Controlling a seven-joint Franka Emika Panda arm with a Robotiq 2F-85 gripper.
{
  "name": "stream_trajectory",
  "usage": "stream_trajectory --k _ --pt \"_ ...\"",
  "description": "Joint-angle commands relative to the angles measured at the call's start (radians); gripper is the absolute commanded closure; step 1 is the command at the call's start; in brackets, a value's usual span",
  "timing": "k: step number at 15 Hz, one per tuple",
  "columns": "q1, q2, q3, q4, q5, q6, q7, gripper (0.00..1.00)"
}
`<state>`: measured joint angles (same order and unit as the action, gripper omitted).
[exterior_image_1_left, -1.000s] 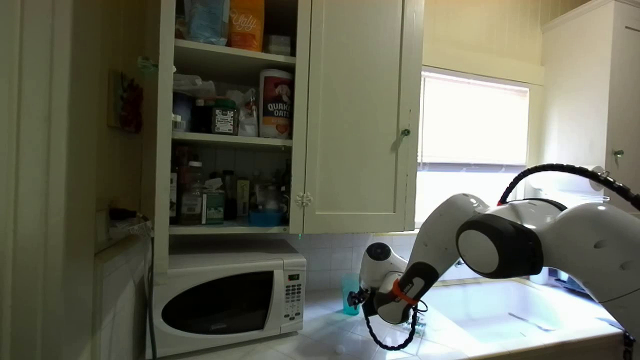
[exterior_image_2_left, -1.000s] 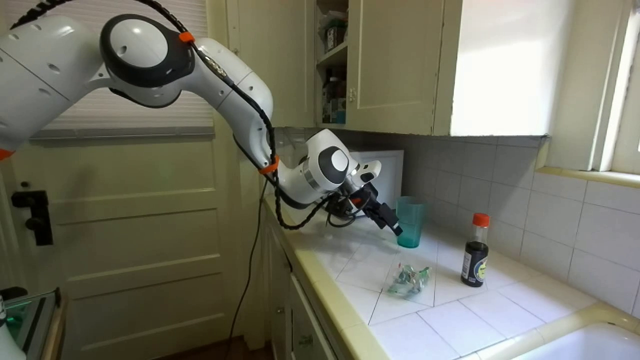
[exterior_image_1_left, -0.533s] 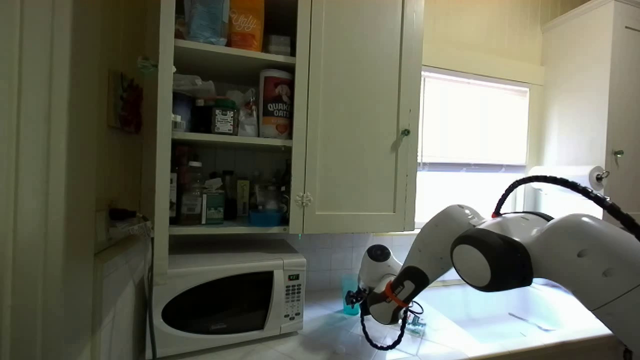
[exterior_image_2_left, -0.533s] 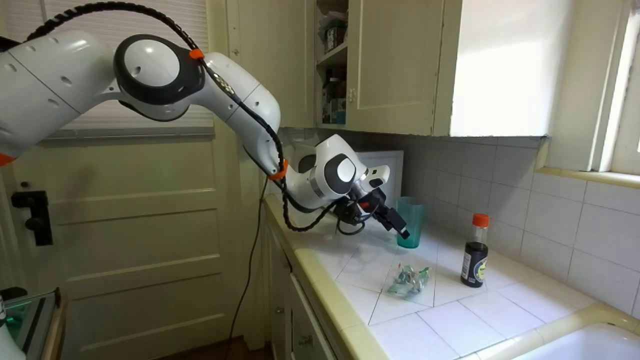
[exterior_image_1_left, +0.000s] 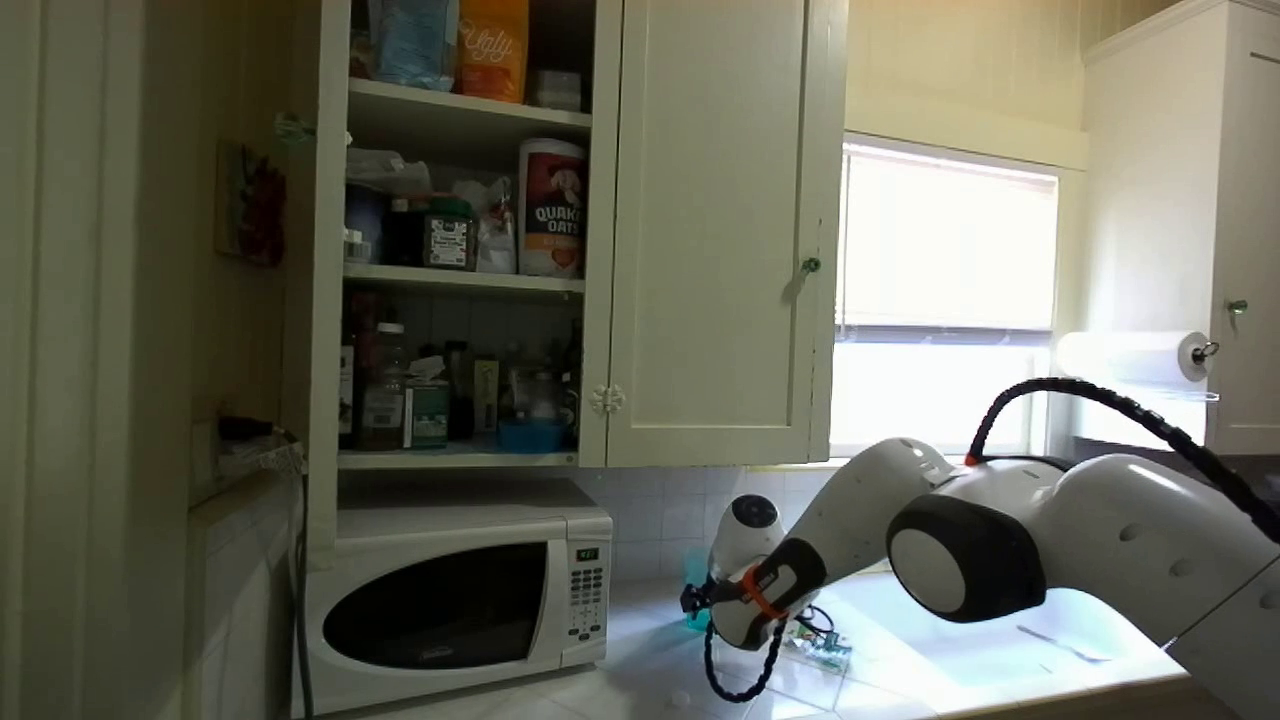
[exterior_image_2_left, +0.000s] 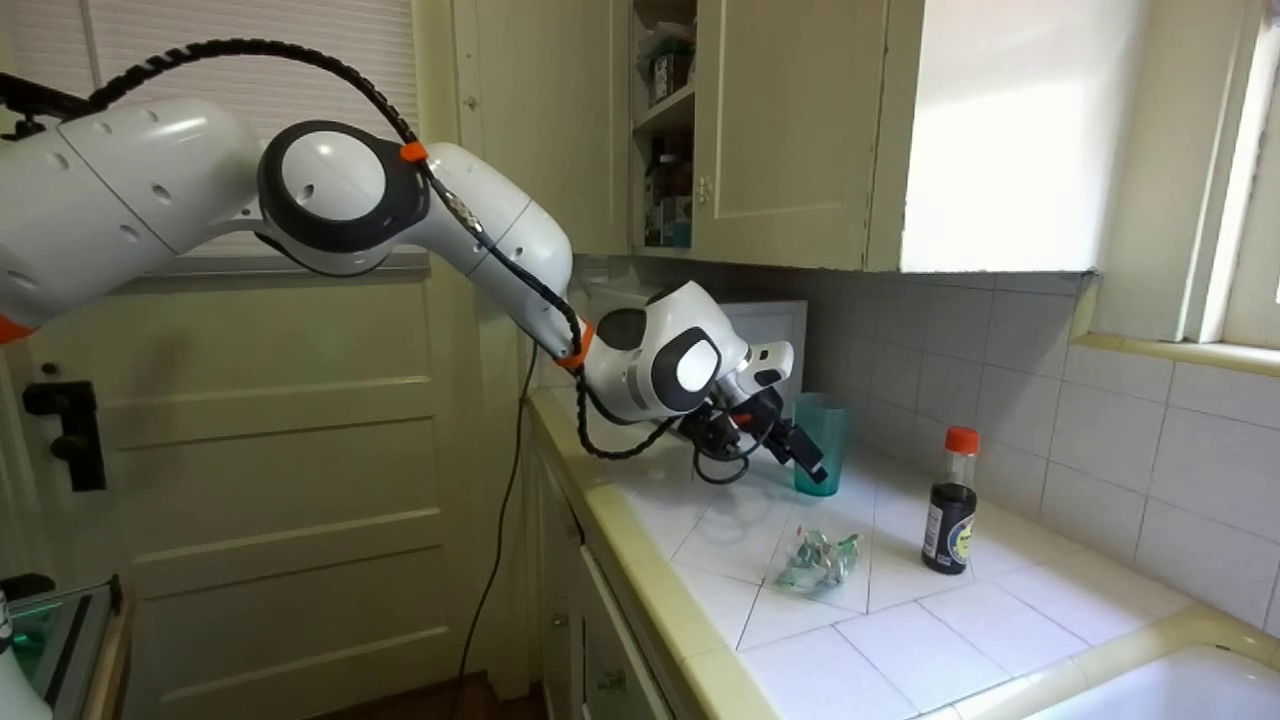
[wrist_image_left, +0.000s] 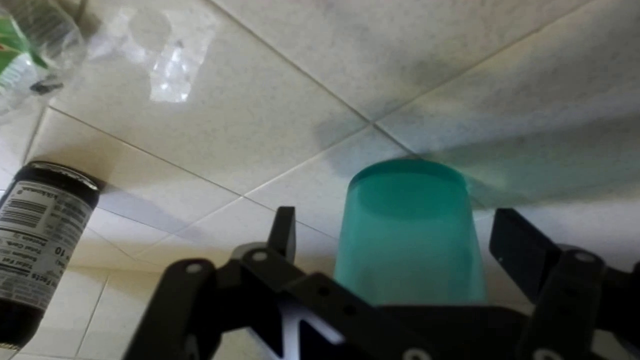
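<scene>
A white tiled kitchen counter (exterior_image_2_left: 930, 660) bears a teal cup (wrist_image_left: 410, 235).

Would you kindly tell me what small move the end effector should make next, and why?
I would probably ease the end effector a little toward the teal cup, jaws open: in the wrist view the cup shows between the spread fingers with a gap on each side, so it is not gripped, though depth is hard to judge.
</scene>
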<state>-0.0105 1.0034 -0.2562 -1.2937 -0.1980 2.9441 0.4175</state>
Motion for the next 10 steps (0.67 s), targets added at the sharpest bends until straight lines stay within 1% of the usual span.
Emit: stream_trajectory --k 1,2,10 --pt "0.010 0.060 -0.028 0.084 0.077 -0.039 -0.039 0.00" --pt "0.017 0.025 -0.029 0.027 0.079 -0.004 -0.048 0.00" --pt "0.021 0.040 -0.046 0.051 0.094 -0.004 -0.060 0.00"
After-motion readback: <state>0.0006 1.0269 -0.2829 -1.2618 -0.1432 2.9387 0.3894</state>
